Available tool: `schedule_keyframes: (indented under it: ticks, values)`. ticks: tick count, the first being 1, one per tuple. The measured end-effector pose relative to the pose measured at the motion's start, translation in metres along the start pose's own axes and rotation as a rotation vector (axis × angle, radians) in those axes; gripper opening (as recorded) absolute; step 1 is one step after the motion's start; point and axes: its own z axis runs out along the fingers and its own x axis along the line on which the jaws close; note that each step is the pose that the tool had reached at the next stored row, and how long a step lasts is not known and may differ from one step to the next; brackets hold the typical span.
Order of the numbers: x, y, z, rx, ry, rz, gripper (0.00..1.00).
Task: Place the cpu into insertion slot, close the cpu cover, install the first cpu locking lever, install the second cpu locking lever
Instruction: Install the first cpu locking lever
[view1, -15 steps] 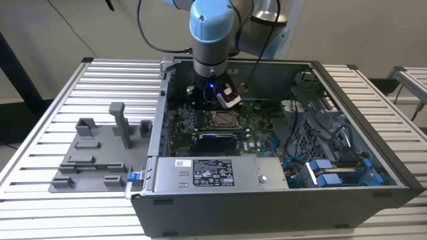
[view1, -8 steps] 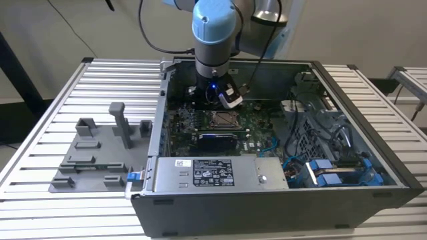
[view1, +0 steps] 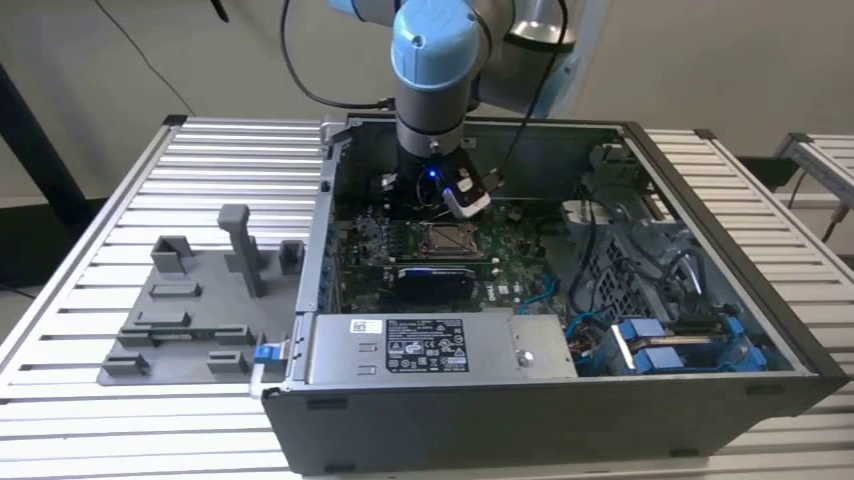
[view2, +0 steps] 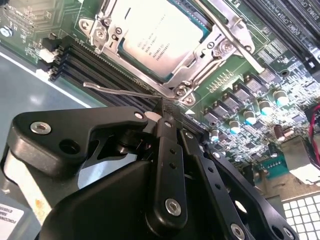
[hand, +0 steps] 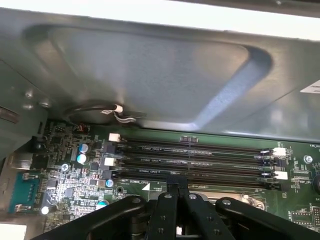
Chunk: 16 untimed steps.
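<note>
The cpu (view2: 160, 35) lies flat in the insertion slot (view1: 446, 238) on the green board, and the silver cpu cover (view2: 216, 46) is folded down around it. One thin wire locking lever (view2: 120, 90) sticks out sideways from the socket's corner. A second lever (view2: 231, 36) runs along the socket's other side. My gripper (view2: 167, 106) is shut with nothing between its fingers. Its tip sits right at the base of the sideways lever, just beside the socket. In the exterior view the gripper (view1: 463, 203) hangs just behind the socket.
Black memory slots (hand: 195, 157) run beside the socket, close to the grey case wall (hand: 150, 75). A grey power supply box (view1: 414, 345) stands in front of the board. Cables and blue parts (view1: 667, 345) fill the case on the exterior view's right. A grey fixture (view1: 187, 300) stands outside on the slatted table.
</note>
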Motion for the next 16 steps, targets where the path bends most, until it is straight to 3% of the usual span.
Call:
schedule_keyframes:
  ticks: [16]
  values:
    - [-0.0126, -0.0019, 0.0034, 0.0000, 0.0000, 0.000, 0.11]
